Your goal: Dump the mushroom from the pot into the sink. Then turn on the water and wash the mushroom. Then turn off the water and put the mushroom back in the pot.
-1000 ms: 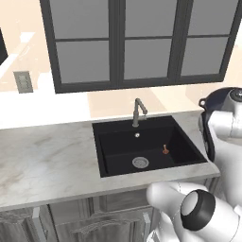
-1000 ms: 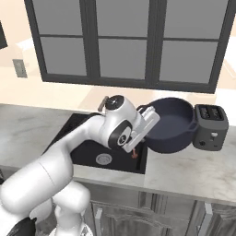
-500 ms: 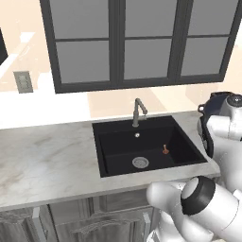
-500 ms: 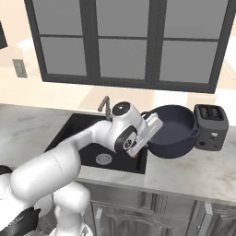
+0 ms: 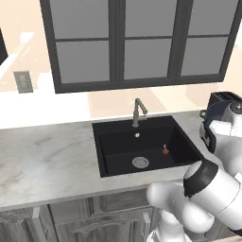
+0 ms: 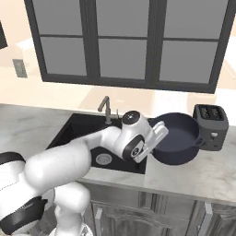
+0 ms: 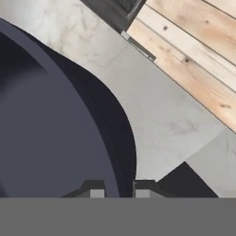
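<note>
The dark navy pot (image 6: 177, 138) stands upright over the counter right of the sink, close to the toaster; whether it touches the marble I cannot tell. My gripper (image 6: 158, 134) is shut on the pot's left rim. In the hand view the gripper (image 7: 119, 190) straddles the rim, and the pot (image 7: 55, 138) spreads across the left. From the left base view a bit of the pot (image 5: 213, 112) peeks out behind the arm. The tiny mushroom (image 5: 165, 150) lies on the floor of the black sink (image 5: 118, 146), right of the drain. No water runs from the faucet (image 5: 138, 111).
A black slotted toaster (image 6: 211, 124) stands just right of the pot, also seen as the toaster (image 5: 225, 97). The marble counter (image 5: 47, 160) stretches left of the sink. The counter's front edge and the wooden floor (image 7: 198, 46) show beyond the pot.
The pot, still in my gripper, has come down and a little to the right, from above the sink's edge to the counter beside the toaster. The mushroom has not moved.
</note>
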Available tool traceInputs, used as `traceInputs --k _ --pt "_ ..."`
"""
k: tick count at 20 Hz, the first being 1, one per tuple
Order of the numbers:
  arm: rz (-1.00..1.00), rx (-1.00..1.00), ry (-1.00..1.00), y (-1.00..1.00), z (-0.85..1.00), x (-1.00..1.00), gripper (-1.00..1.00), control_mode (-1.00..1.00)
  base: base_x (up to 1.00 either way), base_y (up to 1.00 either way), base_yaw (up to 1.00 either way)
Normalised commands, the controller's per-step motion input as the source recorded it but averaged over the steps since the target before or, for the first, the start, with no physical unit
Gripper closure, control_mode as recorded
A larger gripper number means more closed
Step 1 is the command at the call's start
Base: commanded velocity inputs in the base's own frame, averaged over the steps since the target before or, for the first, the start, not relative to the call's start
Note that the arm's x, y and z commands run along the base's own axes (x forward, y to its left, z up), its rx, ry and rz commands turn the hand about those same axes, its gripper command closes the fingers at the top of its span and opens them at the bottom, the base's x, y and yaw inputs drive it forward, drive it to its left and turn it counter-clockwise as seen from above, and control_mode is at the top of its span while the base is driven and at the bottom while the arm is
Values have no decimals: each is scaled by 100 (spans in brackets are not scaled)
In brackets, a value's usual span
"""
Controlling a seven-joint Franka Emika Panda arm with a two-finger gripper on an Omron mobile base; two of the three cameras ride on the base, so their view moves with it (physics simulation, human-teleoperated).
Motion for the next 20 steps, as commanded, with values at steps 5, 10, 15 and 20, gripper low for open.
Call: traceInputs --k 5,10,15,20 --pt "0 3 0 -20 -32 14 100 -100 0 0 0" --pt "0 2 1 -14 -35 17 100 -100 0 0 0" --pt "0 0 3 -2 -41 22 100 -100 0 0 0" --pt "0 0 4 0 -42 26 100 -100 0 0 0"
